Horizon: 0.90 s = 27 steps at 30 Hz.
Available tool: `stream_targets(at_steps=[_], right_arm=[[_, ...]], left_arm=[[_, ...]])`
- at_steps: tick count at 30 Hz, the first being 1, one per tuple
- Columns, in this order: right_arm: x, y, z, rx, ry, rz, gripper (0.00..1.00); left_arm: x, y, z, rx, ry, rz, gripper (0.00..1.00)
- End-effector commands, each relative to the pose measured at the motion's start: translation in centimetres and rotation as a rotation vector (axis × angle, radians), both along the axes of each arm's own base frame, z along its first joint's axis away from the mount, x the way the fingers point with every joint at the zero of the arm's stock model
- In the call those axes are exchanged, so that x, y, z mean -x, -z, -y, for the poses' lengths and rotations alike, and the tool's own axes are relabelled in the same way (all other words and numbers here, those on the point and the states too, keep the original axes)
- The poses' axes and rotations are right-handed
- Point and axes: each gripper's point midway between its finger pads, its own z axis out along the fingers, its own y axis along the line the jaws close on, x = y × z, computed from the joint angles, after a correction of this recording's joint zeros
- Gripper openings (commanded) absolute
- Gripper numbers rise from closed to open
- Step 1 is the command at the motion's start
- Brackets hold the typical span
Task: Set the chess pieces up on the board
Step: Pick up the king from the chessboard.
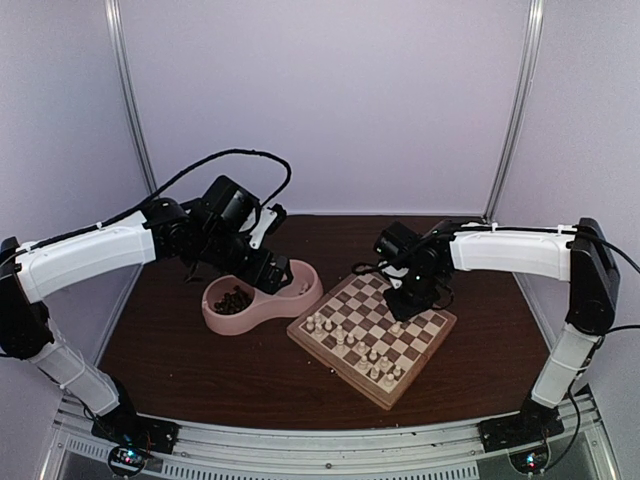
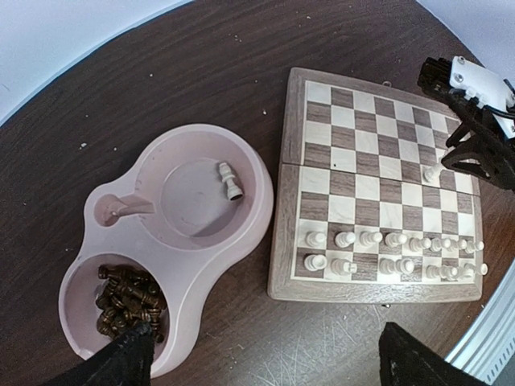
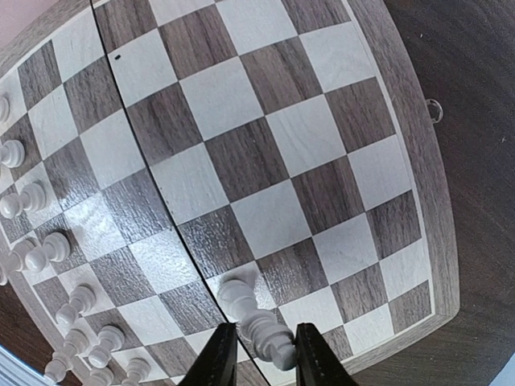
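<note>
The board [image 1: 425,335] lies right of centre on the table, with cream-white chess pieces [image 1: 355,345] in two rows along its near edge. My right gripper [image 3: 265,354] is closing on one white chess piece [image 3: 257,318], which tilts low over a square beside the board's centre seam. The left wrist view shows that piece [image 2: 432,171] and the right gripper [image 2: 471,149] at the board's right side. My left gripper [image 2: 265,366] hangs open above the pink dish [image 2: 181,265], with nothing between its fingers. One white piece [image 2: 230,180] lies in the dish's upper bowl.
The dish's other bowl holds a heap of dark brown pieces [image 2: 129,301]. The pink dish [image 1: 300,295] sits just left of the board. White walls close in the table's back and sides.
</note>
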Motion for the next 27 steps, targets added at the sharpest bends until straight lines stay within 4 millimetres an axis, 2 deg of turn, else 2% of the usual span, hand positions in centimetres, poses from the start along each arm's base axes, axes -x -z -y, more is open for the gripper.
stream_targets(at_steps=[1, 11, 15, 18, 22, 27], right_arm=[[0.2, 1.0, 0.6, 0.034, 0.0, -0.019, 0.25], [0.2, -0.3, 0.1, -0.013, -0.004, 0.003, 0.24], [0.1, -0.5, 0.1, -0.014, -0.007, 0.005, 0.15], [0.1, -0.9, -0.1, -0.029, -0.012, 0.011, 0.14], [0.6, -2.5, -1.2, -0.08, -0.064, 0.008, 0.14], [1.6, -5.7, -3.3, -0.138, -0.162, 0.073, 0.14]], left_arm=[[-0.7, -1.1, 0.3, 0.017, -0.002, 0.028, 0.98], [-0.7, -1.1, 0.3, 0.018, 0.001, 0.027, 0.98], [-0.6, -1.1, 0.3, 0.018, 0.002, 0.025, 0.98], [-0.6, -1.0, 0.3, 0.018, 0.003, 0.022, 0.98], [-0.6, -1.1, 0.2, 0.016, 0.0, 0.027, 0.98], [-0.5, -1.1, 0.2, 0.018, -0.002, 0.026, 0.98]])
